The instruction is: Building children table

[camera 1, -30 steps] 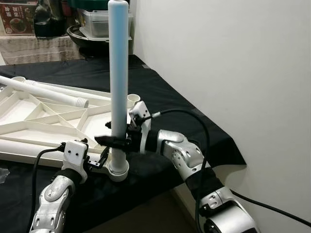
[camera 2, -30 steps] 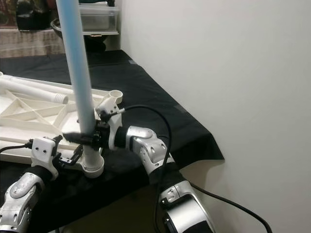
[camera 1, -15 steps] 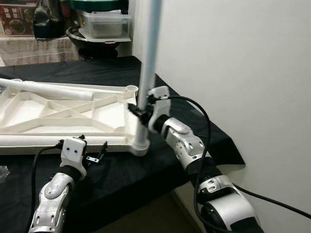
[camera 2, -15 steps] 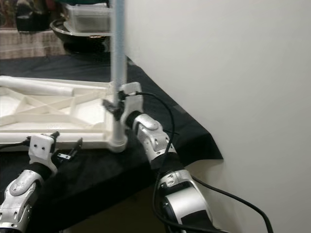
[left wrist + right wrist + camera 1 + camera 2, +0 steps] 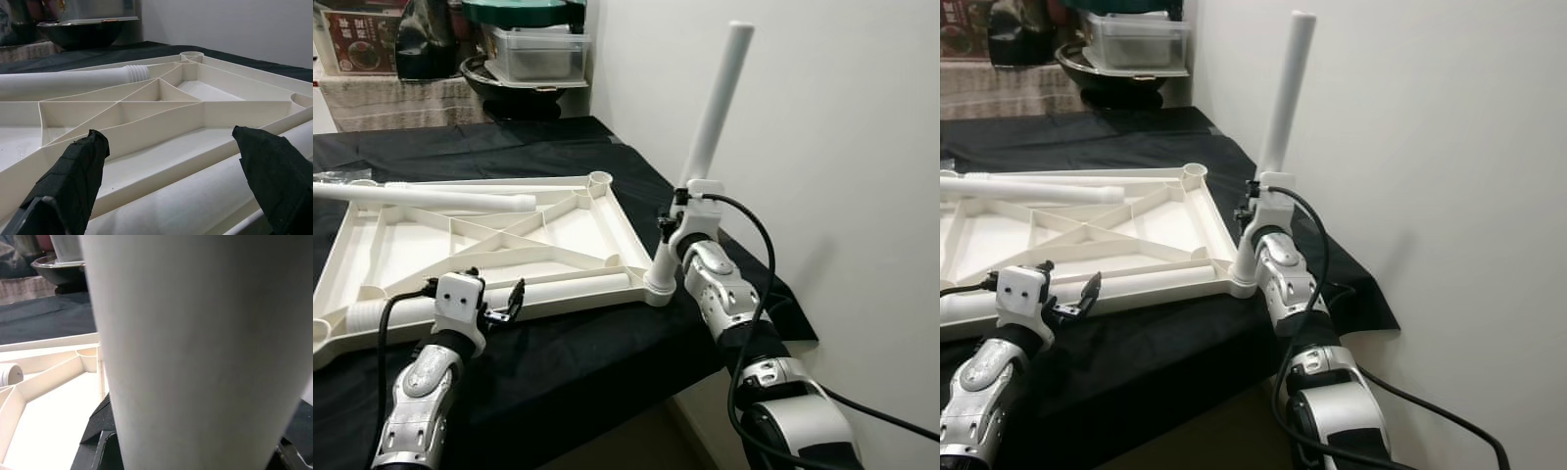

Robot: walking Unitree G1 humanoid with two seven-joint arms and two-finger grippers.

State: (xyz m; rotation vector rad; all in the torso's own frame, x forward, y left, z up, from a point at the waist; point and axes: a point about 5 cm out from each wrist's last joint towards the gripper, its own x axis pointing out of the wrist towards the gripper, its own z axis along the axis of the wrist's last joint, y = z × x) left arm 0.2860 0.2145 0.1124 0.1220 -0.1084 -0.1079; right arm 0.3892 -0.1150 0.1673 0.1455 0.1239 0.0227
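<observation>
A white table top [image 5: 628, 238] lies upside down on the black cloth. A white leg [image 5: 710, 110] stands in its near right corner socket, leaning toward the wall. My right gripper [image 5: 672, 223] is shut on the leg's lower part; the leg [image 5: 195, 347] looms close in the right wrist view. My left gripper [image 5: 501, 305] is open in front of the top's near rim, its fingers [image 5: 78, 166] wide apart with nothing between them. A loose leg [image 5: 578, 287] lies along that rim. Another loose leg [image 5: 431, 197] lies across the far side. The far right corner socket [image 5: 599, 179] holds nothing.
A white wall [image 5: 842, 147] rises close on the right. The black-covered table [image 5: 607, 362] ends just in front of me and beside the leaning leg. A clear plastic box [image 5: 536, 51] and a dark bowl [image 5: 509, 80] stand at the back.
The leg has gone from upright to leaning toward the wall, my right gripper still on it. My left gripper has hardly moved and stands open. The table top has shifted too.
</observation>
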